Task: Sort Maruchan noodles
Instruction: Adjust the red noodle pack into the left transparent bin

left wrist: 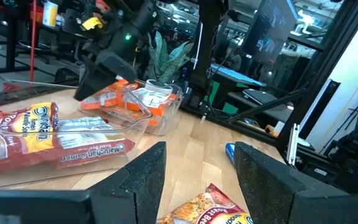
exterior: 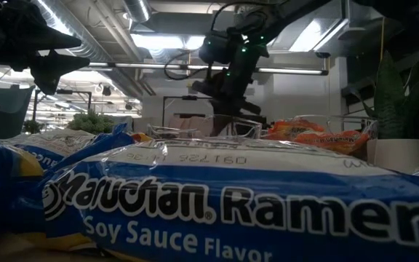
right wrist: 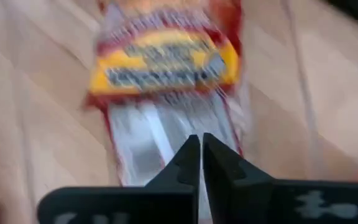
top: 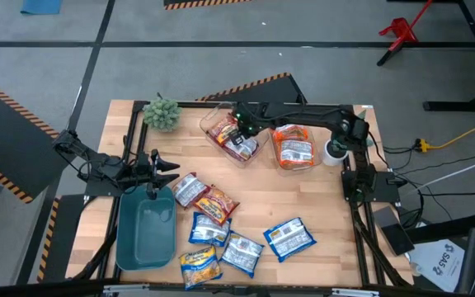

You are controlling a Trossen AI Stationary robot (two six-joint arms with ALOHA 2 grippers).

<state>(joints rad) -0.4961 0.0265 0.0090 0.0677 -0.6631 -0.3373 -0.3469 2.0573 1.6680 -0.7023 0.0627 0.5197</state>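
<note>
1. The right gripper (top: 239,125) is found reaching across the far side of the table, above a clear plastic tray (top: 214,125). Its dark fingers (right wrist: 185,163) are seen pressed together in the right wrist view, with nothing visibly pinched between them.
2. A red-brown ramen packet with a yellow label (right wrist: 166,81) lies directly beneath those fingers, flat in the tray. It is judged to be released, not held.
3. A second clear plastic tray (top: 308,132), just beside the first, is loaded with orange ramen packets (top: 293,148).
4. The left gripper (top: 157,169) is parked at the table's left edge, above a teal rectangular bin (top: 130,243), with its fingers partly open and holding nothing.
5. The unsorted ramen packets (top: 225,231), blue, yellow and red-brown, lie loosely clustered on the wooden table (top: 320,206) near the front, beside the bin.
6. The step in hand is judged to be the right arm's retreat from the tray after a drop.
7. For good execution, the gripper should be lifted straight up before any sideways travel, so the tray wall is not clipped or dragged.
8. The next packet should be approached at an exposed edge, as several overlap.
</note>
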